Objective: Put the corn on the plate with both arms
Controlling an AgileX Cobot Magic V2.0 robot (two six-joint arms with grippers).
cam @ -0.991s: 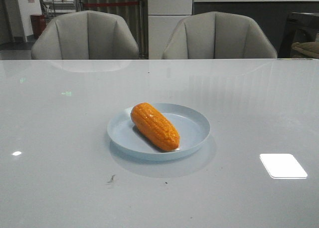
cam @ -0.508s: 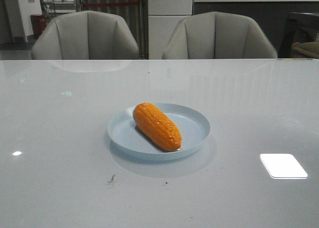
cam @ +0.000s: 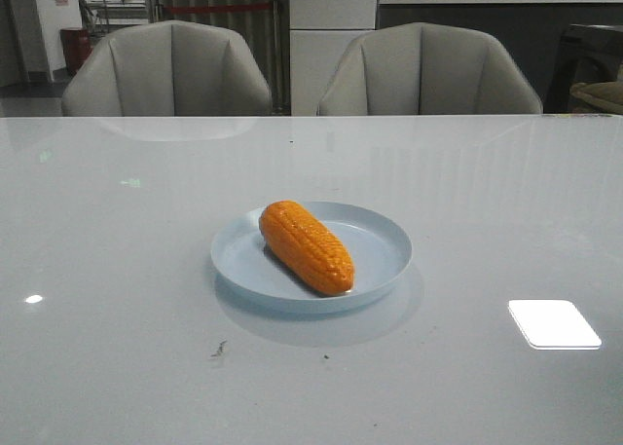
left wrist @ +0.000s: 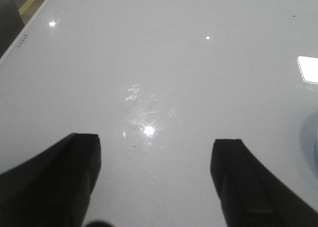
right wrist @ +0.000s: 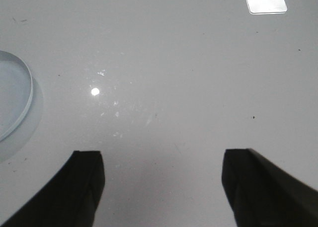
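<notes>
Since a second ago the bright orange bumpy corn cob (cam: 306,246) shifted slightly right, then settled diagonally inside the round pale blue shallow plate (cam: 382,234); placement looks done. Left tool (left wrist: 155,177) and right tool (right wrist: 161,180) both hang released over bare glossy white counter (cam: 117,270), well apart from cob

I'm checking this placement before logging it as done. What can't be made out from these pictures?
- Both arms: outside the front view.
- corn: in neither wrist view.
- plate: cut by the edge in the right wrist view; barely a sliver in the left.
- left gripper and right gripper: only the fingertips show.
</notes>
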